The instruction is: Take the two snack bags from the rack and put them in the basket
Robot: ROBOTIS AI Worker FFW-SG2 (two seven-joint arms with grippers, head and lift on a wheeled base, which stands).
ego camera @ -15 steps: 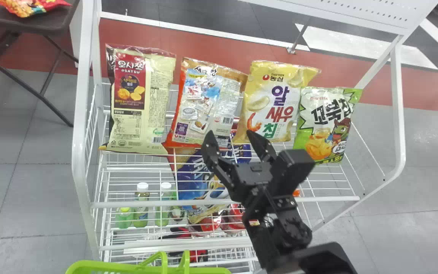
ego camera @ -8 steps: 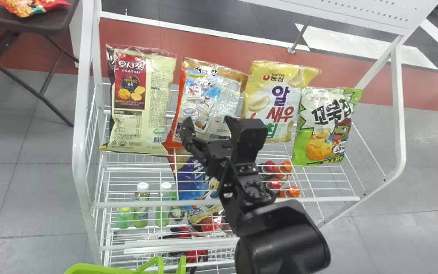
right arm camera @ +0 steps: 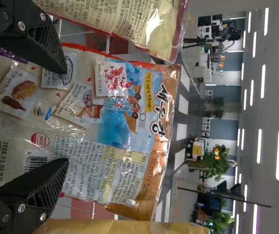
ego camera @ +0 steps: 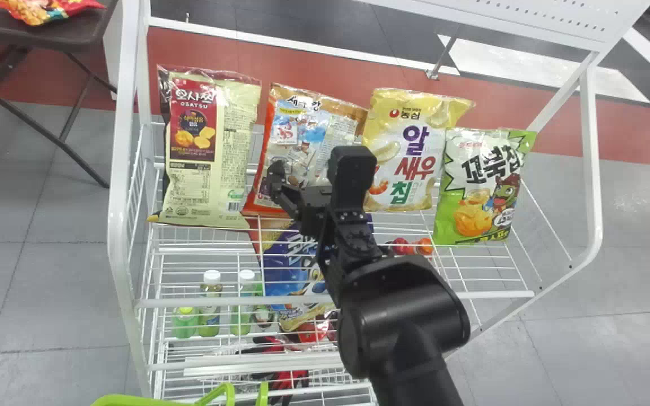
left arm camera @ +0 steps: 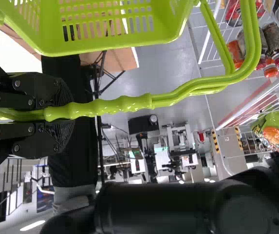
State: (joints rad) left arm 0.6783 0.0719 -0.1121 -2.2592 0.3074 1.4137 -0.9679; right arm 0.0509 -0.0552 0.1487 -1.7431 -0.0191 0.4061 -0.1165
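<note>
Your right gripper (ego camera: 314,169) is spread wide with nothing between its fingers, over the printed face of the orange-edged snack bag (ego camera: 297,132); from your right wrist view, both fingertips lie within the bag's outline (whether they touch it, you can't tell). That bag leans upright on the white wire rack (ego camera: 118,214), second from the left in a row of four. Just left of it is the cream-and-maroon potato snack bag (ego camera: 229,146); to its right come the yellow shrimp chip bag (ego camera: 395,144) and, at the row's right end, the green-and-white chip bag (ego camera: 474,192), its top corner behind the yellow one's edge. Lower down in the rack, you have a blue snack bag (ego camera: 288,270), with small green bottles (ego camera: 209,316) to its left. Farther out, at the near left of your head view, is the lime-green basket (ego camera: 133,401); your left gripper (left arm camera: 72,113) is clamped round its handle (left arm camera: 129,103).
</note>
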